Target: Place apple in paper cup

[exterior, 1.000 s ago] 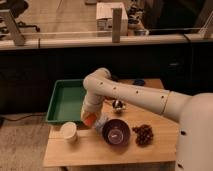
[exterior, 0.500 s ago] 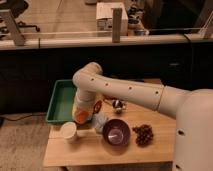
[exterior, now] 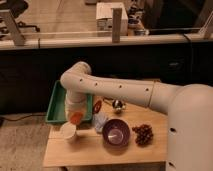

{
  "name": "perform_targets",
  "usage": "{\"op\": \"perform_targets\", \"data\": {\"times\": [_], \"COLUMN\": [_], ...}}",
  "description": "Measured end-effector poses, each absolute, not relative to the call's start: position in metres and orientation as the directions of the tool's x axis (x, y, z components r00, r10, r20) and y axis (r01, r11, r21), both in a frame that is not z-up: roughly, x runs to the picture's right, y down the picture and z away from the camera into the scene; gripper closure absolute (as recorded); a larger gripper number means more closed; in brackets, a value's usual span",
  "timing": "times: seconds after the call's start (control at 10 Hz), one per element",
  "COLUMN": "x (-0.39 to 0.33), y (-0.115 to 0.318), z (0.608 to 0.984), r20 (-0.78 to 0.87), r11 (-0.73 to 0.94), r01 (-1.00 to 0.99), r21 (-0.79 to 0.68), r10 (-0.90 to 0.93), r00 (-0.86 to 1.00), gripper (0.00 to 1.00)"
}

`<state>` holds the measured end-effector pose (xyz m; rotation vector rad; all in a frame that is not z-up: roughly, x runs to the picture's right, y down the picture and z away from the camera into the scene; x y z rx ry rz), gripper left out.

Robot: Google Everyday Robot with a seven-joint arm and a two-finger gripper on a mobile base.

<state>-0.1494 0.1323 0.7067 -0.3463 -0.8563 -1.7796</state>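
The claw (exterior: 75, 117) is closed and empty, just above the paper cup (exterior: 68, 132) on the tabletop (exterior: 90, 150)

green tray (exterior: 55, 104): back left | purple bowl (exterior: 116, 134): front centre | grape cluster (exterior: 143, 134): just right of bowl

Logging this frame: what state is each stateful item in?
claw: lowered over the left end of the table, nothing at its tip.
apple: not in the claw.
paper cup: upright on the table.
purple bowl: upright, empty.
grape cluster: lying loose beside the purple bowl.
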Motion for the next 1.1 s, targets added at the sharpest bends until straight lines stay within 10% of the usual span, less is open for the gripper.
{"op": "perform_targets", "data": {"times": [0.8,1.1], "x": [-0.183,-0.194], "y": [0.150,0.154], "z": [0.694,0.692], "r20": [0.595,0.592], "r11": [-0.247,-0.266], "r01": [0.892,0.883], "r21": [0.379,0.388], "r10": [-0.674,-0.662], "r00": [-0.439,-0.460], "gripper": [0.23,0.20]}}
